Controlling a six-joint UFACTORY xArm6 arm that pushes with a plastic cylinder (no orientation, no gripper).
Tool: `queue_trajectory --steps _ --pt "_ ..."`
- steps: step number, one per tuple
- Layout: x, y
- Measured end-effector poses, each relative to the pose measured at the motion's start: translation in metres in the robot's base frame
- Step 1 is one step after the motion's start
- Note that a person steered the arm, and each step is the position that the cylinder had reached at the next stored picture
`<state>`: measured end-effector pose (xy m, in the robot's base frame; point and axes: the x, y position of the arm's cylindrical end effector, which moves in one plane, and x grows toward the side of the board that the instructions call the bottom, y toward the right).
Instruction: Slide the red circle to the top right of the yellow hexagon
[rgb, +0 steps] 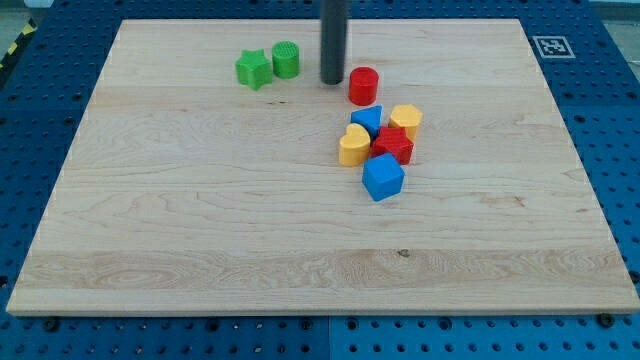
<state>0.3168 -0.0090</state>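
My tip (332, 82) (left of one red circle (363, 86)).

Tip (332, 82) sits just left of the circle (363, 86); hexagon (405, 121) lies below-right of the circle.

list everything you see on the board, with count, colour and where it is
star: 1, green, top left of centre
cylinder: 1, green, right of that star
circle: 1, red, above the cluster
triangle: 1, blue, cluster's top
hexagon: 1, yellow, cluster's right
heart: 1, yellow, cluster's left
red star: 1, red, cluster's middle
cube: 1, blue, cluster's bottom
board: 1, wooden
my tip: 1, dark rod, just left of the circle
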Motion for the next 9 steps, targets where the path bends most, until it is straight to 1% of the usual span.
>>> queue_trajectory --steps 1,2,3,9 --pt "0.020 0.019" --pt "0.025 0.085" --pt "0.022 0.113" --pt "0.029 0.121"
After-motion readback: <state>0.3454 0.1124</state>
